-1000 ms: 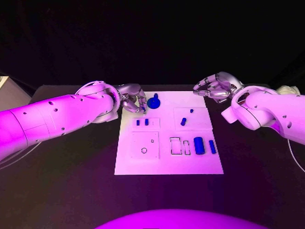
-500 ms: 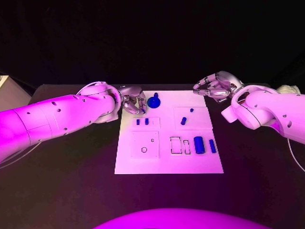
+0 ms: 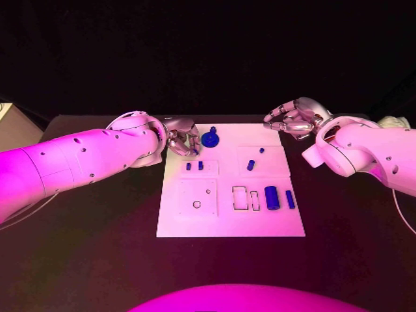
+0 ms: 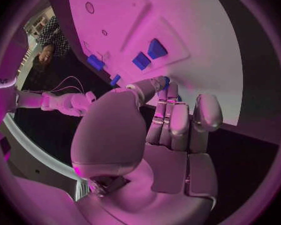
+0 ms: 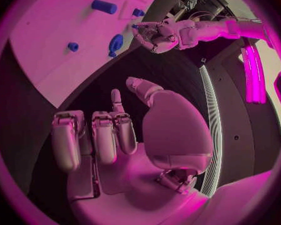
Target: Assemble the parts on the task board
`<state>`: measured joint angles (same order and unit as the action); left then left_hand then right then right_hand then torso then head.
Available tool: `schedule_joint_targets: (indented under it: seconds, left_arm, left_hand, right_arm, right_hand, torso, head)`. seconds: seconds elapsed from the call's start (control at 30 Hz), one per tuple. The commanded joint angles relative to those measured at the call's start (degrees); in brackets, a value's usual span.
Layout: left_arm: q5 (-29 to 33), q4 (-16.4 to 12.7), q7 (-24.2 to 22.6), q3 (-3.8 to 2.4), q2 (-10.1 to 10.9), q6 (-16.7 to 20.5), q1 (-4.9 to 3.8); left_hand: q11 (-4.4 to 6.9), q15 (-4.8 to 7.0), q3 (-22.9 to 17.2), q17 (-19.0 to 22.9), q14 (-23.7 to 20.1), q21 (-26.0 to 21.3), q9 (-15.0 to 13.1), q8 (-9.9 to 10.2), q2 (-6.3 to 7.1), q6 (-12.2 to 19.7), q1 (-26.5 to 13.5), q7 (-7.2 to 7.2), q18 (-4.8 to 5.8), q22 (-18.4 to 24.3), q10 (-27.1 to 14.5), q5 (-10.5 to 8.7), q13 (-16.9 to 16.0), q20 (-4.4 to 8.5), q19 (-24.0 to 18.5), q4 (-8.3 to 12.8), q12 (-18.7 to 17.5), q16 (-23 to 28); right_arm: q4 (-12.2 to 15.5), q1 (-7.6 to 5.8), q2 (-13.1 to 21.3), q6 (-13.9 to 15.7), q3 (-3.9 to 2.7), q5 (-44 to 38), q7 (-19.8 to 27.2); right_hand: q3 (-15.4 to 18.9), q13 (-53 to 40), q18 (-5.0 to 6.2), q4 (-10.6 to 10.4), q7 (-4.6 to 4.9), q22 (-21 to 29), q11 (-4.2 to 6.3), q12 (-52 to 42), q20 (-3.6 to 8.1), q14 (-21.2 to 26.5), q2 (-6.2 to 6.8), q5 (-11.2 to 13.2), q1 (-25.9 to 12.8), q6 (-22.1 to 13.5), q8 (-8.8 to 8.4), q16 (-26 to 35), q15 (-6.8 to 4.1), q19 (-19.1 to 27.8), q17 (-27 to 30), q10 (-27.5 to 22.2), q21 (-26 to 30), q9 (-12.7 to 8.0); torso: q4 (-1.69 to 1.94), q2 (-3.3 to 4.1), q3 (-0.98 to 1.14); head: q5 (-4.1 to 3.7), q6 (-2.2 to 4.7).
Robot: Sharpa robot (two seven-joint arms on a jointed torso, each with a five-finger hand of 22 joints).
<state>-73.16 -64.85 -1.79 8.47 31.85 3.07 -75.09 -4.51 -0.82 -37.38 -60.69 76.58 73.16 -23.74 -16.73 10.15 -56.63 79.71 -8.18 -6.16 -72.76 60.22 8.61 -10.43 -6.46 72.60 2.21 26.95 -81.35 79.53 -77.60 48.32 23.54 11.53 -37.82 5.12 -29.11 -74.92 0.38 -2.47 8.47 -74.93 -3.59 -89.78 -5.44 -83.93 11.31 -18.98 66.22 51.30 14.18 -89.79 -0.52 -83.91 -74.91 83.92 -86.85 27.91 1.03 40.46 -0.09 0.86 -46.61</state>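
The white task board [image 3: 229,221] lies mid-table. My left hand [image 3: 182,140] hovers over its far left corner and pinches a small blue part [image 4: 167,80] between thumb and fingertip; that blue tip [image 5: 135,26] also shows in the right wrist view. A blue knob-shaped part [image 3: 210,138] stands just right of that hand. Two small blue parts [image 3: 194,166] sit in a recess below it. My right hand [image 3: 295,118] hangs off the board's far right corner, fingers apart, holding nothing.
More blue parts rest on the board: two small pegs [image 3: 255,159] in the right recess, and a cylinder [image 3: 272,197] and a bar [image 3: 290,199] near the right edge. Outlined slots [image 3: 244,198] lie beside them. Black table [image 3: 95,247] surrounds the board.
My left arm has shifted slightly, the hand edging a touch down and nearer to me while still pinching the small part. The right hand has not moved.
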Motion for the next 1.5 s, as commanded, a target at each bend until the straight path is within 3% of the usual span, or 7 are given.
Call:
schedule_joint_targets:
  seconds: [0.03,1.03,1.5]
  left_arm:
    - [-0.4,0.1,-0.3,0.24,-0.4,-0.7,0.12]
    - [-0.4,0.1,-0.6,0.42,-1.0,-0.9,0.18]
    - [-1.5,0.4,1.1,0.50,-1.3,-2.9,0.16]
  left_hand:
    - [0.11,0.13,0.3,0.1,0.3,0.4,0.0,0.2,0.08,-0.3,-0.6,0.01,0.61,-0.1,0.3,0.05,0.0,-0.08,0.3,0.1,-0.1,-0.3]
    - [0.38,0.34,0.6,-0.1,0.5,0.5,-0.2,0.2,-0.12,-1.0,-0.5,0.20,0.68,-0.3,1.3,-0.07,-0.2,0.04,0.6,0.3,-0.4,-0.4]
    - [0.41,0.39,0.7,0.1,0.4,0.2,-0.3,0.3,-0.07,-1.0,-0.5,0.23,0.58,0.0,1.4,-0.08,-0.3,0.08,0.3,0.4,-0.5,-0.3]
  right_arm:
    - [0.1,0.01,-0.1,-0.4,-0.01,-0.3,0.6]
    - [0.2,0.01,-0.1,-0.5,-0.01,-0.3,0.5]
    - [0.1,0.01,-0.1,-0.4,-0.01,-0.3,0.5]
  right_hand:
    - [0.0,-15.1,0.45,-0.2,0.04,-13.2,-0.13,-0.2,-0.14,-6.1,0.05,-0.3,0.4,0.5,-0.15,-0.2,0.17,-4.6,-15.1,6.1,0.2,0.1]
    - [0.0,-15.1,0.46,-0.2,0.04,-13.2,-0.12,-0.2,-0.12,-6.1,0.06,-0.4,0.4,0.6,-0.23,-0.2,0.16,-4.6,-15.1,6.1,0.2,0.1]
    - [0.0,-15.1,0.46,-0.2,0.04,-13.2,-0.12,-0.2,-0.12,-6.1,0.06,-0.4,0.4,0.6,-0.23,-0.2,0.16,-4.6,-15.1,6.1,0.2,0.1]
  torso:
    - [-0.06,0.07,-0.05]
    - [0.02,0.01,-0.01]
    - [0.03,0.00,-0.02]
  head:
    - [-0.09,-0.02]
    - [-0.37,-0.20]
    - [-0.40,-0.31]
